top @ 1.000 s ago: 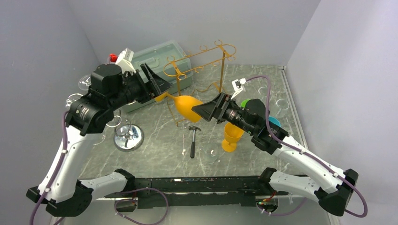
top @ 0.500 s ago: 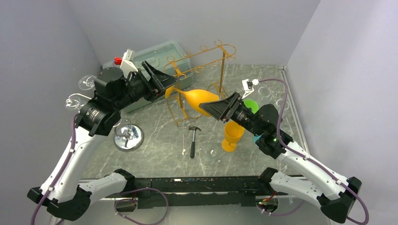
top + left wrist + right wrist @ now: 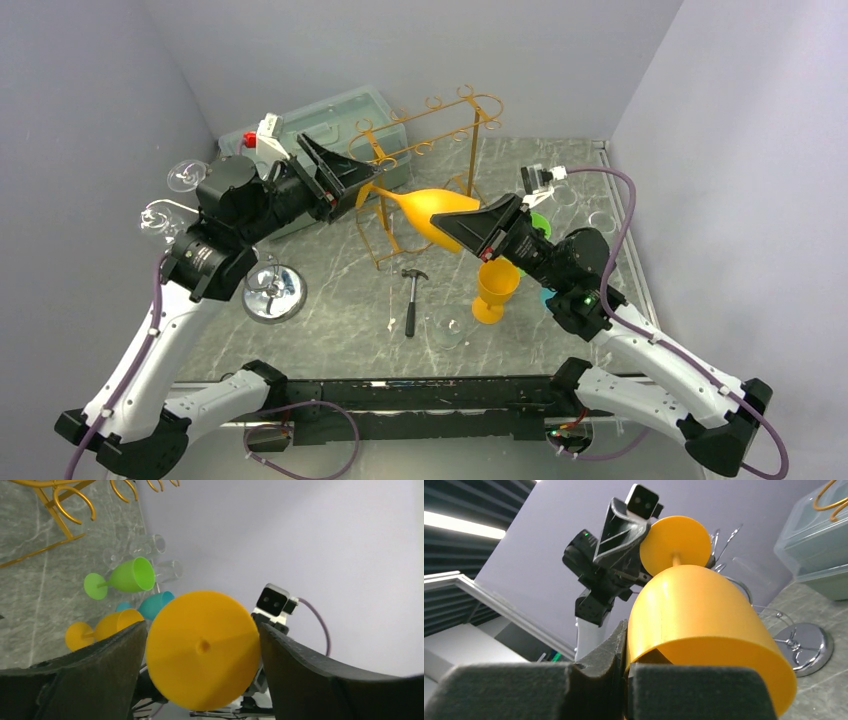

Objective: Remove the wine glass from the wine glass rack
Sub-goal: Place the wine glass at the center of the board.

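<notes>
The orange wine glass [image 3: 432, 208] hangs level in the air in front of the gold wire wine glass rack [image 3: 470, 125], apart from its hooks. My right gripper [image 3: 478, 230] is shut on the bowl's rim; the right wrist view shows the bowl wall [image 3: 694, 610] pinched between the pads, one inside, one outside. My left gripper [image 3: 345, 180] is open, its fingers standing either side of the round foot [image 3: 202, 647] with a gap on each side. The stem [image 3: 676, 559] runs from the bowl to the foot.
A second orange goblet [image 3: 495, 290] stands under the right wrist, with a green glass [image 3: 537, 222] and a teal cup [image 3: 155, 604] behind. A hammer [image 3: 411, 297], a clear glass [image 3: 448, 328], a chrome stand [image 3: 272, 292] and a clear lidded box [image 3: 340, 125] are nearby.
My right gripper has closed on the bowl's rim. The left jaws have widened off the foot. The glass has risen and shifted right, away from the rack's base.
</notes>
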`<state>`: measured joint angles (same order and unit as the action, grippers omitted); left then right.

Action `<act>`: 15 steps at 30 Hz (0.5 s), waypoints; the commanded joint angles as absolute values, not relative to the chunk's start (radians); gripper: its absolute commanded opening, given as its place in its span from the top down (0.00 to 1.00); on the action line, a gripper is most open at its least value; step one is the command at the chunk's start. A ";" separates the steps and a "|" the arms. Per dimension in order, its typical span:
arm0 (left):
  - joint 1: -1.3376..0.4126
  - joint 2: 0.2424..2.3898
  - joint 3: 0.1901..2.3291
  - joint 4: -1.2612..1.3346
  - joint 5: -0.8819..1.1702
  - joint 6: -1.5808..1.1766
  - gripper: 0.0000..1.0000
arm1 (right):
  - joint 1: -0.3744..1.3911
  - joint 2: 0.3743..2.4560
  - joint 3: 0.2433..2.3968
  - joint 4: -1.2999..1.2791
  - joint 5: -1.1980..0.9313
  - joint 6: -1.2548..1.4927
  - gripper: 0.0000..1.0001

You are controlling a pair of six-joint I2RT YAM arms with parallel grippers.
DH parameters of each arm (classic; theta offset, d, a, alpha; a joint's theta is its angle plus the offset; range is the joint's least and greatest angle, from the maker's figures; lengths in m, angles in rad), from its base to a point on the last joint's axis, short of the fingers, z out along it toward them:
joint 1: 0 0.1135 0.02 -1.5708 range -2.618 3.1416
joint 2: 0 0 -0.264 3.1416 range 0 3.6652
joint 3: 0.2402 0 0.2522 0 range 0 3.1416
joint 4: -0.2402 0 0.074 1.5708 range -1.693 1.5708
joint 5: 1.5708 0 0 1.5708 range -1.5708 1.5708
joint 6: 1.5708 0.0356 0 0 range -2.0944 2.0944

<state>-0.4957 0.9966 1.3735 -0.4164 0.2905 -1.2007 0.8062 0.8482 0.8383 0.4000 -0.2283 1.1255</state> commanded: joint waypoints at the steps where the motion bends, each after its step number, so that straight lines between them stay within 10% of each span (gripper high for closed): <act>1: -0.498 0.971 1.393 -0.418 0.311 -1.117 0.09 | 0.799 0.844 0.880 0.364 -0.185 1.104 1.00; 15: -0.499 0.964 1.554 -0.753 0.173 -0.810 0.01 | 0.800 0.772 1.185 -0.388 -0.092 0.929 1.00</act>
